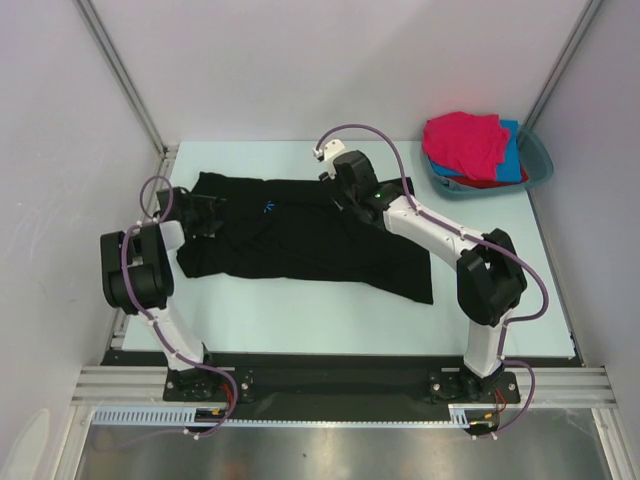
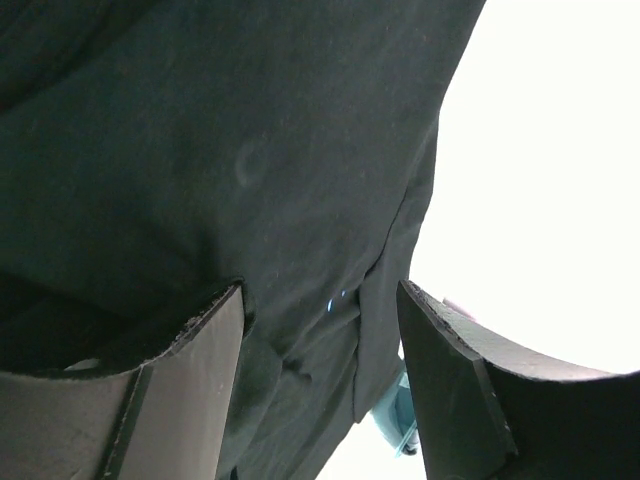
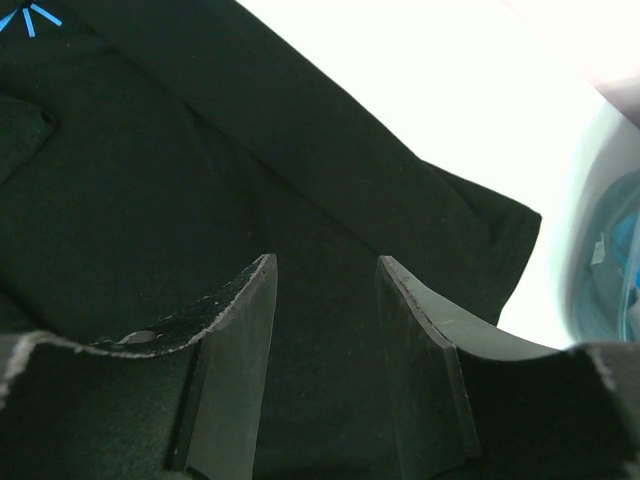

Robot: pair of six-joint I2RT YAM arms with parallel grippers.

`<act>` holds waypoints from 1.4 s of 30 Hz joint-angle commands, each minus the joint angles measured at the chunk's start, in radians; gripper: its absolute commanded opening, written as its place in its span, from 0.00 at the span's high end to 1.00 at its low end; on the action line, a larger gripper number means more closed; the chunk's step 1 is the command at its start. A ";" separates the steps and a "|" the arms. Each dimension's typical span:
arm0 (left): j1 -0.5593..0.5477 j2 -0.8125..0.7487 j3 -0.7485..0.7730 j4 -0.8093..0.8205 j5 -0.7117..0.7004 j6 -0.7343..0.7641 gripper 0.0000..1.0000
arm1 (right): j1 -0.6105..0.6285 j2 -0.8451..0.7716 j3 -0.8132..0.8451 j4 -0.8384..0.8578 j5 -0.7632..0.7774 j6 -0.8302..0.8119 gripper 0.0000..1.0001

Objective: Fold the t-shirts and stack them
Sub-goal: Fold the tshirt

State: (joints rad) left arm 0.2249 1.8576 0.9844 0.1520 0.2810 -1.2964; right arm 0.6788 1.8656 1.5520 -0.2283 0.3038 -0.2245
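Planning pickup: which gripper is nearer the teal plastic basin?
Right. The right gripper is left of the basin, over the black cloth t-shirt; the left gripper is farther left, at its end.

Spread t-shirt [image 1: 300, 245] left of basin [image 1: 541, 160]

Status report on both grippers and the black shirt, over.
Left gripper open, right gripper open, both above cloth. Black t-shirt spread out, not folded. Nothing blocking it.

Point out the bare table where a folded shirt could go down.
Widest free patch: the front strip of table between the black t-shirt and the near edge. Also bare: the right side between shirt and teal basin, though the right arm crosses above it. Crowded: the middle, with left hand and right hand over the shirt.
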 commanded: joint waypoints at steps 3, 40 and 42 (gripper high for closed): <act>0.005 -0.151 -0.058 -0.012 -0.089 0.019 0.32 | -0.001 0.007 0.023 -0.002 -0.009 0.016 0.50; -0.070 -0.282 -0.262 -0.006 0.009 0.091 0.48 | -0.001 0.015 0.026 -0.019 -0.011 0.024 0.50; -0.073 -0.317 -0.303 0.000 0.003 0.092 0.48 | -0.001 0.014 0.023 -0.020 -0.011 0.025 0.51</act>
State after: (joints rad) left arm 0.1616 1.6211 0.7174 0.1383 0.2924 -1.2251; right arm 0.6788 1.8740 1.5520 -0.2489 0.2977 -0.2123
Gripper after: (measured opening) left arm 0.521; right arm 0.497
